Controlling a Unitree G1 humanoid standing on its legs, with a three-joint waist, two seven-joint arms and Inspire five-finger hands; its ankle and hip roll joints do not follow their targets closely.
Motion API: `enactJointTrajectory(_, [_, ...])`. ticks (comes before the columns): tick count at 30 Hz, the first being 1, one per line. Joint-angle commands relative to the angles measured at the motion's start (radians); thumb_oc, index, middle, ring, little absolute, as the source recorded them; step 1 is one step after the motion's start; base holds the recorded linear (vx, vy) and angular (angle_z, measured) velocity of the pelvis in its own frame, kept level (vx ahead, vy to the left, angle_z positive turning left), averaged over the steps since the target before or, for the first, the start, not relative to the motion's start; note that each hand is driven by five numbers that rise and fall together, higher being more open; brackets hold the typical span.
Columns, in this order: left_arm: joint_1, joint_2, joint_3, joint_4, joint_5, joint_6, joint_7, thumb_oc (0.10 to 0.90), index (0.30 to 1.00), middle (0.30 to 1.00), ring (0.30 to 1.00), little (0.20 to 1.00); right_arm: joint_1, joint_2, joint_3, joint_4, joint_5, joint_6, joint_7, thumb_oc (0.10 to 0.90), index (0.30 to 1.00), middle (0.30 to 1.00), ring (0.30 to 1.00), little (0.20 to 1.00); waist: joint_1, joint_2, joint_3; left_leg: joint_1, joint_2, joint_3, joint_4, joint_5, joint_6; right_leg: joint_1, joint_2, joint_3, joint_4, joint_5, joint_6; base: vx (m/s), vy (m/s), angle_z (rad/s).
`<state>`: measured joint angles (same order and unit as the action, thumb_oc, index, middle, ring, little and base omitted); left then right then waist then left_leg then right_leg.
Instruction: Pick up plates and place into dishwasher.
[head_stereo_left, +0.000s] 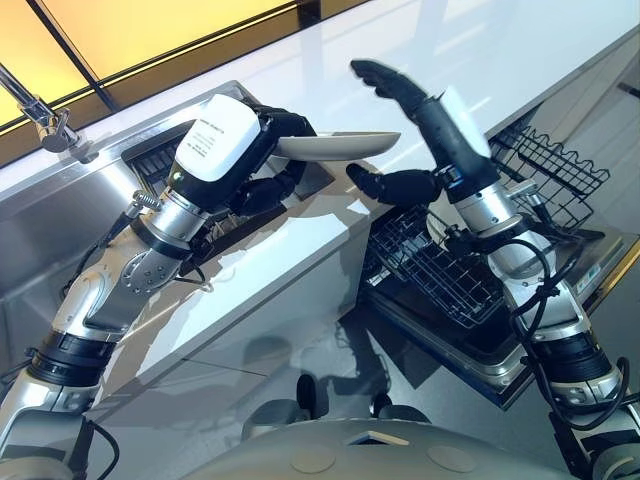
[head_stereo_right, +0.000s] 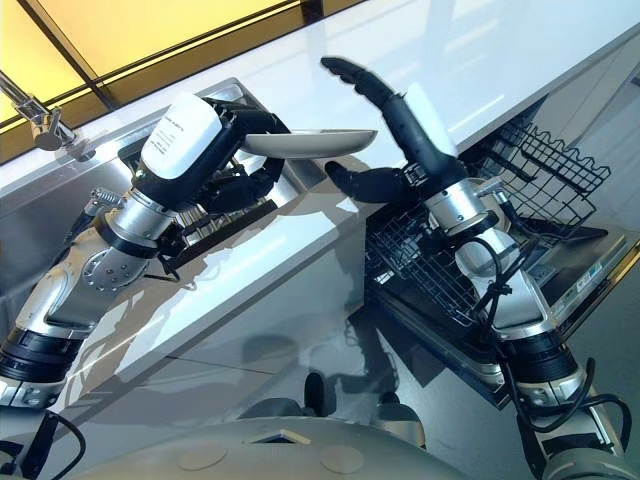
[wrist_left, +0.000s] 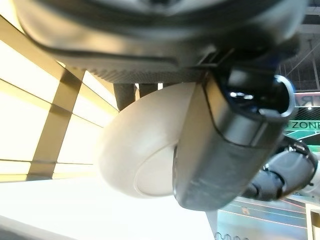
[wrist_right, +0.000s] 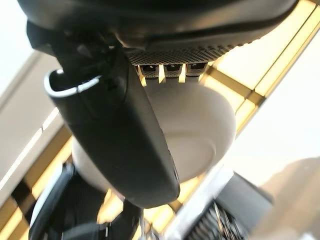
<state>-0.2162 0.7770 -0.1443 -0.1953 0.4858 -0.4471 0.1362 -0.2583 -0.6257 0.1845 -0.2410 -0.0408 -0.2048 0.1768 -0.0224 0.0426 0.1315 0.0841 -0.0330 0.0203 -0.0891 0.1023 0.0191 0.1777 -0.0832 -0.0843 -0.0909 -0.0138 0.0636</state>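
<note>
Near right: open dishwasher with black wire rack pulled out. Above its left edge, right hand spread, fingers straight above, thumb below the rim of the shallow white round plate, not closed on it. Plate held steeply tilted over the white countertop. Left hand pinches the plate's left rim. Far left: steel sink.

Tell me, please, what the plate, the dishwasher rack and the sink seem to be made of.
The plate, pinched by the left hand, looks like glazed ceramic, possibly melamine: off-white, smooth, softly glossy, with a foot ring underneath. The dishwasher rack looks like coated metal wire: thin dark rods in a grid. The sink looks like brushed stainless steel: grey with dull reflections.
</note>
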Motion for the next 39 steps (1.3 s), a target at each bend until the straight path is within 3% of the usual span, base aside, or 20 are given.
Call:
enactJointTrajectory(1, [-0.19, -0.004, 0.003, -0.031, -0.122, -0.032, 0.068, 0.1, 0.3, 0.3, 0.3, 0.2, -0.149, -0.061, 0.02, -0.081, 0.04, 0.051, 0.123, 0.8, 0.9, 0.9, 0.9, 0.9, 0.006, 0.005, -0.105, 0.055, -0.009, 0.013, 0.002, -0.159, 0.0, -0.08, 0.102, -0.021, 0.124, -0.104, -0.006, 0.0, 0.0, 0.0])
enactJointTrajectory(2, [-0.192, 0.002, 0.001, -0.031, -0.13, -0.033, 0.067, 0.1, 0.3, 0.3, 0.3, 0.2, -0.153, -0.076, 0.029, -0.079, 0.068, 0.068, 0.134, 0.762, 0.867, 0.867, 0.867, 0.862, 0.006, 0.003, -0.105, 0.055, -0.008, 0.013, 0.002, -0.158, -0.001, -0.08, 0.102, -0.022, 0.126, -0.104, -0.007, 0.0, 0.0, 0.0])
enactJointTrajectory(3, [-0.196, 0.006, -0.004, -0.03, -0.13, -0.033, 0.069, 0.1, 0.3, 0.3, 0.3, 0.2, -0.158, -0.085, 0.037, -0.076, 0.088, 0.08, 0.144, 0.347, 0.512, 0.512, 0.512, 0.447, 0.005, 0.001, -0.104, 0.055, -0.008, 0.011, 0.002, -0.156, -0.002, -0.08, 0.103, -0.023, 0.127, -0.104, -0.008, 0.0, 0.0, 0.0])
enactJointTrajectory(4, [-0.198, 0.007, -0.006, -0.029, -0.133, -0.034, 0.07, 0.1, 0.3, 0.3, 0.3, 0.2, -0.16, -0.087, 0.039, -0.074, 0.096, 0.087, 0.15, 0.347, 0.512, 0.512, 0.512, 0.447, 0.005, 0.001, -0.104, 0.055, -0.008, 0.01, 0.002, -0.156, -0.002, -0.08, 0.103, -0.023, 0.128, -0.104, -0.008, 0.0, 0.0, 0.0])
enactJointTrajectory(5, [-0.199, 0.01, -0.01, -0.021, -0.143, -0.044, 0.072, 0.1, 0.3, 0.3, 0.3, 0.2, -0.165, -0.093, 0.046, -0.072, 0.115, 0.095, 0.152, 0.1, 0.3, 0.3, 0.3, 0.2, 0.006, -0.001, -0.104, 0.055, -0.008, 0.008, 0.002, -0.155, -0.004, -0.079, 0.103, -0.024, 0.128, -0.104, -0.009, 0.0, 0.0, 0.0])
enactJointTrajectory(10, [-0.212, 0.0, -0.035, -0.014, -0.142, -0.055, 0.094, 0.1, 0.3, 0.3, 0.3, 0.2, -0.183, -0.075, 0.065, -0.035, 0.133, 0.103, 0.123, 0.1, 0.3, 0.3, 0.3, 0.2, 0.01, -0.004, -0.099, 0.059, -0.009, -0.005, 0.002, -0.153, -0.002, -0.078, 0.105, -0.027, 0.138, -0.109, -0.012, 0.04, -0.011, 0.0])
enactJointTrajectory(13, [-0.203, -0.021, -0.031, -0.007, -0.224, -0.064, 0.068, 0.1, 0.3, 0.3, 0.3, 0.2, -0.176, -0.062, 0.05, -0.018, 0.13, 0.093, 0.096, 0.1, 0.3, 0.3, 0.3, 0.2, 0.013, -0.005, -0.097, 0.061, -0.011, -0.009, 0.002, -0.153, 0.0, -0.073, 0.105, -0.028, 0.136, -0.11, -0.013, 0.05, -0.009, 0.0])
enactJointTrajectory(14, [-0.196, -0.033, -0.028, -0.008, -0.283, -0.055, 0.033, 0.196, 0.382, 0.382, 0.382, 0.296, -0.171, -0.056, 0.041, -0.015, 0.135, 0.088, 0.08, 0.1, 0.3, 0.3, 0.3, 0.2, 0.014, -0.004, -0.097, 0.061, -0.011, -0.01, 0.002, -0.153, 0.0, -0.073, 0.105, -0.028, 0.135, -0.11, -0.013, 0.05, -0.015, -0.01])
enactJointTrajectory(15, [-0.19, -0.049, -0.029, -0.006, -0.335, -0.045, 0.004, 0.38, 0.54, 0.54, 0.54, 0.48, -0.164, -0.044, 0.035, -0.012, 0.135, 0.082, 0.062, 0.1, 0.3, 0.3, 0.3, 0.2, 0.015, -0.004, -0.096, 0.063, -0.01, -0.012, 0.002, -0.154, 0.0, -0.071, 0.106, -0.028, 0.133, -0.11, -0.013, 0.05, -0.017, -0.02])
enactJointTrajectory(20, [-0.14, -0.159, -0.036, 0.022, -0.67, 0.036, -0.184, 0.353, 0.516, 0.516, 0.516, 0.453, -0.129, 0.035, -0.014, -0.004, 0.167, 0.037, -0.054, 0.1, 0.3, 0.3, 0.3, 0.2, 0.018, 0.0, -0.087, 0.07, -0.01, -0.02, 0.002, -0.156, 0.002, -0.061, 0.104, -0.028, 0.123, -0.106, -0.013, 0.04, -0.02, -0.02])
enactJointTrajectory(22, [-0.122, -0.203, -0.042, 0.031, -0.739, 0.075, -0.219, 0.336, 0.502, 0.502, 0.502, 0.436, -0.122, 0.064, -0.03, -0.001, 0.185, 0.014, -0.093, 0.1, 0.3, 0.3, 0.3, 0.2, 0.018, 0.001, -0.084, 0.072, -0.009, -0.019, 0.002, -0.157, 0.003, -0.059, 0.104, -0.03, 0.12, -0.105, -0.013, 0.04, -0.021, 0.0])
enactJointTrajectory(23, [-0.115, -0.228, -0.052, 0.044, -0.772, 0.106, -0.229, 0.517, 0.658, 0.658, 0.658, 0.617, -0.12, 0.083, -0.039, 0.0, 0.192, -0.001, -0.123, 0.1, 0.3, 0.3, 0.3, 0.2, 0.018, 0.002, -0.083, 0.074, -0.009, -0.018, 0.002, -0.158, 0.003, -0.058, 0.103, -0.03, 0.117, -0.104, -0.012, 0.04, -0.02, -0.01])
enactJointTrajectory(24, [-0.111, -0.242, -0.058, 0.056, -0.805, 0.13, -0.238, 0.8, 0.9, 0.9, 0.9, 0.9, -0.12, 0.094, -0.046, 0.003, 0.199, -0.015, -0.144, 0.1, 0.3, 0.3, 0.3, 0.2, 0.018, 0.003, -0.082, 0.076, -0.009, -0.017, 0.002, -0.159, 0.004, -0.056, 0.103, -0.03, 0.115, -0.104, -0.012, 0.04, -0.02, -0.01])
enactJointTrajectory(28, [-0.106, -0.28, -0.058, 0.119, -0.836, 0.159, -0.193, 0.8, 0.9, 0.9, 0.9, 0.9, -0.144, 0.117, -0.082, 0.032, 0.177, -0.081, -0.265, 0.1, 0.3, 0.3, 0.3, 0.2, 0.019, 0.005, -0.08, 0.082, -0.008, -0.015, 0.002, -0.161, 0.006, -0.05, 0.104, -0.03, 0.109, -0.103, -0.014, 0.04, -0.024, -0.02])
enactJointTrajectory(32, [-0.11, -0.249, 0.002, 0.202, -0.755, 0.186, -0.086, 0.8, 0.9, 0.9, 0.9, 0.9, -0.181, 0.084, -0.165, 0.079, 0.119, -0.11, -0.415, 0.1, 0.3, 0.3, 0.3, 0.2, 0.019, 0.003, -0.082, 0.087, -0.005, -0.011, 0.003, -0.163, 0.004, -0.047, 0.107, -0.03, 0.109, -0.107, -0.017, 0.03, -0.021, -0.01])
enactJointTrajectory(39, [-0.055, -0.162, 0.158, 0.268, -0.713, 0.238, -0.06, 0.8, 0.9, 0.9, 0.9, 0.9, -0.114, 0.002, -0.33, 0.169, 0.114, -0.094, -0.54, 0.1, 0.3, 0.3, 0.3, 0.2, 0.021, 0.001, -0.082, 0.086, -0.006, -0.018, 0.004, -0.16, 0.002, -0.042, 0.108, -0.037, 0.104, -0.108, -0.021, 0.01, -0.007, 0.0])
